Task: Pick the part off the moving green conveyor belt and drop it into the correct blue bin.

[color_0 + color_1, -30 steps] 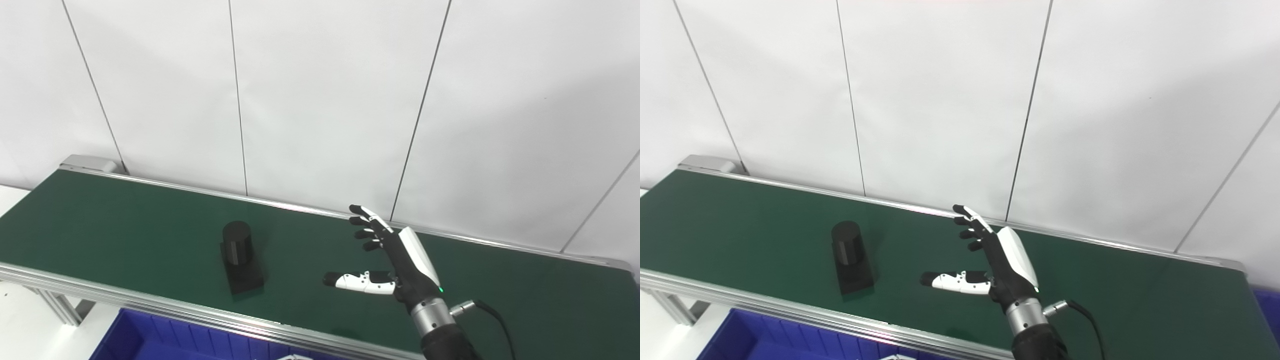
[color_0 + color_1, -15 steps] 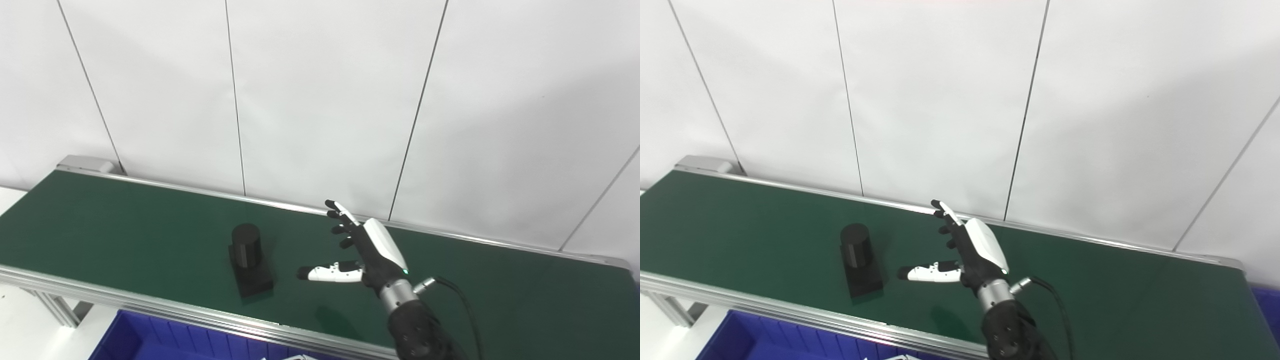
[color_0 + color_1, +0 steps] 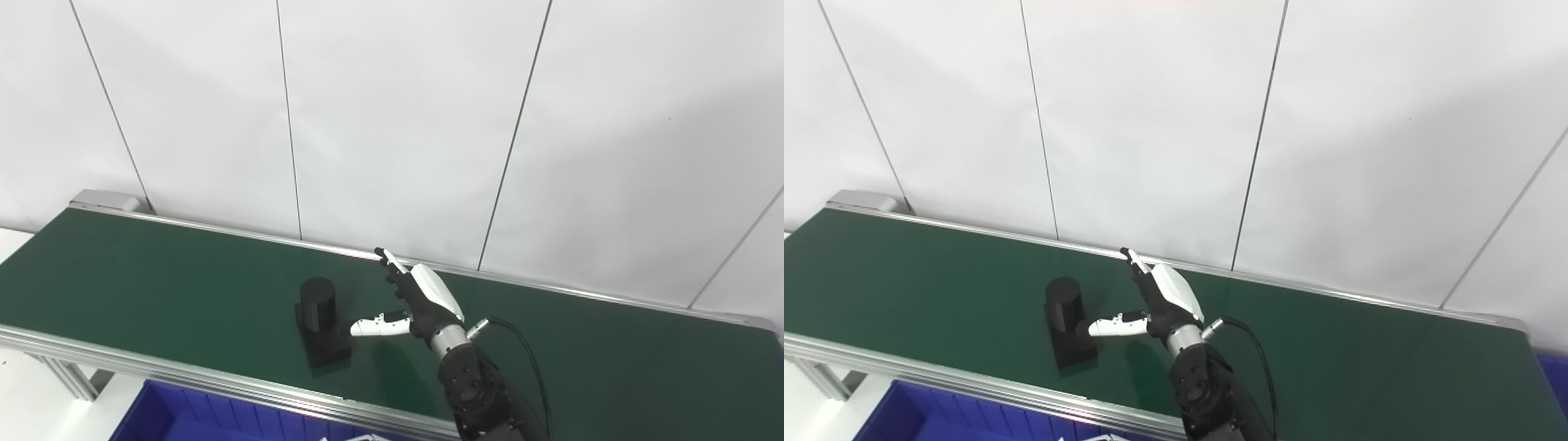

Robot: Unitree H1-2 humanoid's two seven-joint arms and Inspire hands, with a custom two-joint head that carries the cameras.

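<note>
A black part [image 3: 318,318], an upright cylinder on a flat square base, stands on the green conveyor belt [image 3: 153,275] near its front edge. My right hand [image 3: 416,300] hovers just right of the part, open, fingers stretched toward the back rail and thumb pointing left. The thumb tip is almost at the cylinder's side; I cannot tell if it touches. In the right eye view the same hand [image 3: 1160,297] has its thumb reaching the part [image 3: 1067,321]. My left hand is out of sight.
A blue bin [image 3: 184,416] sits below the belt's front rail at the lower left. Another blue bin's edge [image 3: 1552,373] shows at the far right. A white panelled wall stands right behind the belt's rear rail [image 3: 245,231].
The part has ridden the belt to the right. My right hand has moved left and farther over the belt, closing the gap until the thumb reaches the cylinder.
</note>
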